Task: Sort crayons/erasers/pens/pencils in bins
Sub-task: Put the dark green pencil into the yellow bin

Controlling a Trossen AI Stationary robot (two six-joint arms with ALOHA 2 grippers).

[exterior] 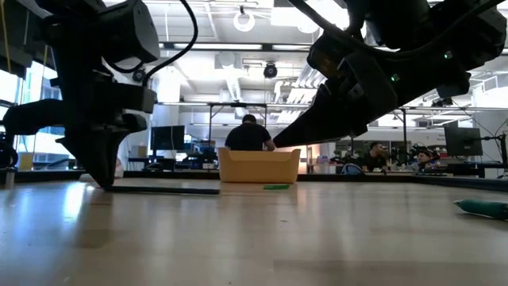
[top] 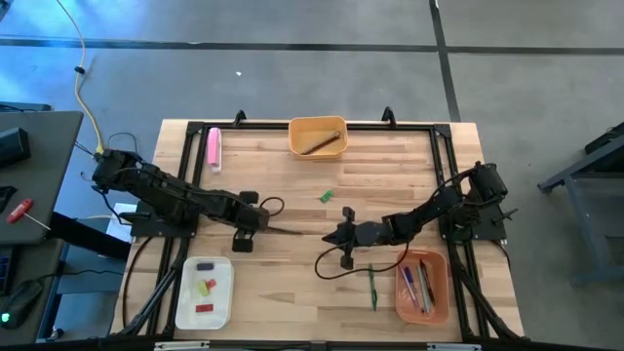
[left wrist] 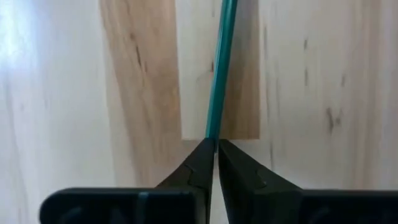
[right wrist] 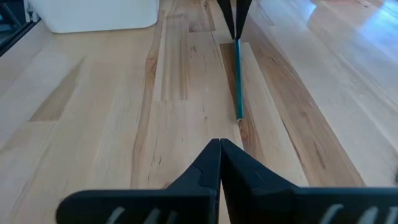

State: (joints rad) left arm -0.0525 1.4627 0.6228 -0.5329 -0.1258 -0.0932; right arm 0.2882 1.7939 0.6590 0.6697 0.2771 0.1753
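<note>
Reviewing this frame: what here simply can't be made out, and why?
- Yellow-orange bin contents: low view, its front wall hides them.
- Far end of the teal stick clamped in the left gripper: left wrist view, cut off by the picture's edge.
- White bin contents: right wrist view, edge cuts it off.
- Sticks in the salmon-orange bin: high view, too small to count.

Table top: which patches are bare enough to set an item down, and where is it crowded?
Bare wood lies between the pink bar and the yellow-orange bin, and between the white bin and the green pen. The middle is crowded: left hand shut on a teal pen, right hand opposite.
</note>
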